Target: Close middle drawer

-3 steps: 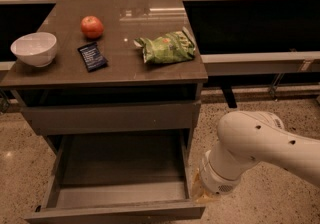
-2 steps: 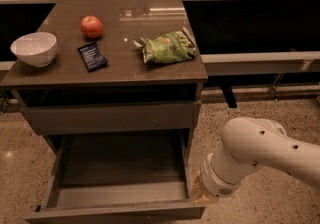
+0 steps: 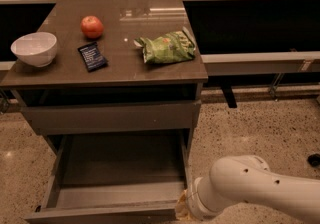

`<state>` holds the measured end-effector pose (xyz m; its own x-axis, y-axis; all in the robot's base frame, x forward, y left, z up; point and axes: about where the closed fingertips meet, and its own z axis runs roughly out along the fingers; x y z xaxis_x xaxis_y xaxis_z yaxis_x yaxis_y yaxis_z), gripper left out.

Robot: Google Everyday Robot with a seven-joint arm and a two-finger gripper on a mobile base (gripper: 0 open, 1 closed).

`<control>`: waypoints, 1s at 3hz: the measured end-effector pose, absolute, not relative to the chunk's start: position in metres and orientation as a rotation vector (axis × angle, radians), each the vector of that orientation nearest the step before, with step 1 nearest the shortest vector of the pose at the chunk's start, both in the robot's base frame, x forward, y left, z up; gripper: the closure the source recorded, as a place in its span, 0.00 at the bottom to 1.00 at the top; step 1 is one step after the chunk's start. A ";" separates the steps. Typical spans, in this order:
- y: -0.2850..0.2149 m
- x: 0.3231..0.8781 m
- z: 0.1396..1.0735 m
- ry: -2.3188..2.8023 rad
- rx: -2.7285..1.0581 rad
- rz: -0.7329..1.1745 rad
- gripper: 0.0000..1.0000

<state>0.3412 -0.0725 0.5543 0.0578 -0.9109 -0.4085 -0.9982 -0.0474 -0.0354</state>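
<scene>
The middle drawer (image 3: 117,195) stands pulled far out below the cabinet's upper drawer front (image 3: 110,116). Its grey inner box is empty, and its flat front runs along the bottom edge of the view. My white arm (image 3: 255,188) reaches in from the lower right. My gripper (image 3: 181,209) is at the drawer's front right corner, right beside the drawer front, and is mostly hidden by the wrist and the bottom edge of the view.
On the cabinet top (image 3: 125,65) lie a white bowl (image 3: 34,48), a red apple (image 3: 92,26), a dark snack packet (image 3: 92,57) and a green chip bag (image 3: 166,47). Speckled floor (image 3: 250,128) lies to the right. A dark counter and railing run behind.
My arm has dropped lower and moved left, bringing the wrist closer to the drawer's front right corner. The drawer has not visibly moved.
</scene>
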 end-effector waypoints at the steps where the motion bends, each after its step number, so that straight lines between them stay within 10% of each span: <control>1: -0.045 0.346 0.527 1.826 -2.039 0.358 1.00; 3: -0.012 0.346 0.466 1.747 -2.054 0.397 1.00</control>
<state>0.3460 -0.0123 0.4658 0.1730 -0.8660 -0.4692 -0.9837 -0.1282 -0.1260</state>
